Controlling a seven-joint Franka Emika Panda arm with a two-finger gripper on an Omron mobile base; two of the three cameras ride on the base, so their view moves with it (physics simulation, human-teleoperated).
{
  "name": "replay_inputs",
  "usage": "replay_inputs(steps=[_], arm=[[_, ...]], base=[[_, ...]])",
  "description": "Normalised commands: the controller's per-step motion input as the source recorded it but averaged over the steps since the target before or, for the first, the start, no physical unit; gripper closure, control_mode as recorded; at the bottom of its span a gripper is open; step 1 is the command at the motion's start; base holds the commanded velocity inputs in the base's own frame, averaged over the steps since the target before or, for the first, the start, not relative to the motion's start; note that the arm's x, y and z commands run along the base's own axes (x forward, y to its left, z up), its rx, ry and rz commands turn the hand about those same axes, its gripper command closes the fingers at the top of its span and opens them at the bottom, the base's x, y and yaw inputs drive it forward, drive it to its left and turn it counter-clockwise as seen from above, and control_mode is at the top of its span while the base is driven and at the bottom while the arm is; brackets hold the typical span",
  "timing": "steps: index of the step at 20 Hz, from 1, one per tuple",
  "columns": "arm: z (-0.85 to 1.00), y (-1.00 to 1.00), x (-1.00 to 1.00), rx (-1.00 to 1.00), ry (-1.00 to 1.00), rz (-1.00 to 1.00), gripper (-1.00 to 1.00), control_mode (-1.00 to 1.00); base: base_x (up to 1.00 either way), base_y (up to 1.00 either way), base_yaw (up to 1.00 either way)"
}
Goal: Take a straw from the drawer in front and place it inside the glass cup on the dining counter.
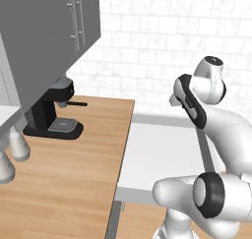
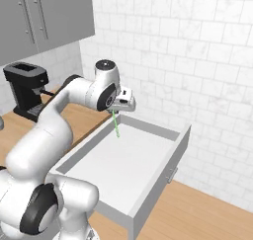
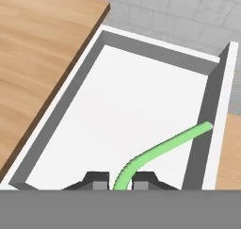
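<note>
Straw point(image 3: 162, 148) between closed tool point(image 3: 122, 182) tips

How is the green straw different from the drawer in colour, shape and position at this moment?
The straw is bright green, while the drawer is pale grey-white. The straw is a thin stick; the drawer is a wide, shallow box. The straw hangs from the shut claw above the drawer, which stands pulled open beside the wooden counter. Both are plain, single-coloured things.

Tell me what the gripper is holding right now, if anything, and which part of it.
The gripper is shut on the green straw, pinching it at one end; the rest hangs free above the open drawer.
</note>
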Motion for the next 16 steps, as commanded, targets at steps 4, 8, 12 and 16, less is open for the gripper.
replay_inputs(steps=[4, 8, 12, 16], arm=[[0.13, 0.0, -0.3, -0.01, -0.06, 0.0, 1.0, 1.0], [0.0, 0.0, 0.0, 0.0, 0.0, 0.0, 1.0, 1.0], [0.0, 0.0, 0.0, 0.0, 0.0, 0.0, 1.0, 1.0], [0.0, 0.0, 0.0, 0.0, 0.0, 0.0, 1.0, 1.0]], base=[[-0.5, -0.03, 0.0], [-1.0, -0.42, -0.07], [-0.89, -0.78, -0.26], [-0.13, -0.68, -0.62]])
